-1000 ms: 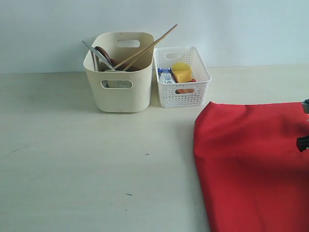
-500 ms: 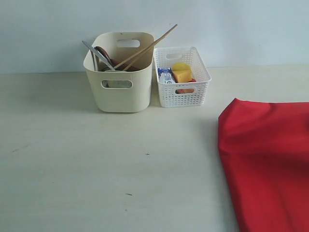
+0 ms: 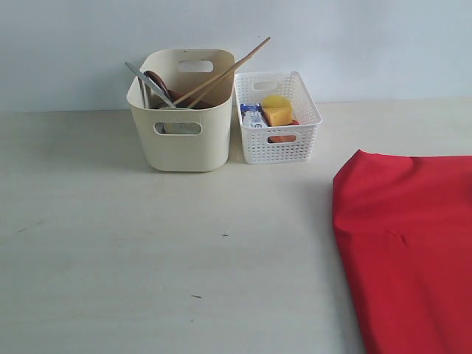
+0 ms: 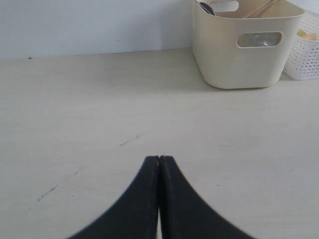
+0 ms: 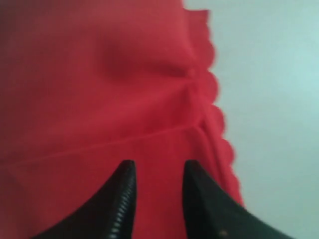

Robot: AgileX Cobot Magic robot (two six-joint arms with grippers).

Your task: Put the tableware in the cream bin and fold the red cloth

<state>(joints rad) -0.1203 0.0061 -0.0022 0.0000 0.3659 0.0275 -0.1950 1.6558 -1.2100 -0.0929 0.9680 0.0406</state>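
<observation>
Tableware is held in the cream bin (image 3: 181,140); the red cloth (image 3: 413,243) is laid at the right side of the table (image 3: 147,258).
Two chopsticks (image 3: 228,68) and a knife (image 3: 147,81) are leaned out of the bin. The fingers of the left gripper (image 4: 159,160) are pressed together over bare table; those of the right gripper (image 5: 158,169) are held apart above the cloth, with nothing gripped.

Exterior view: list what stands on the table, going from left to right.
cream bin → white lattice basket → red cloth
</observation>
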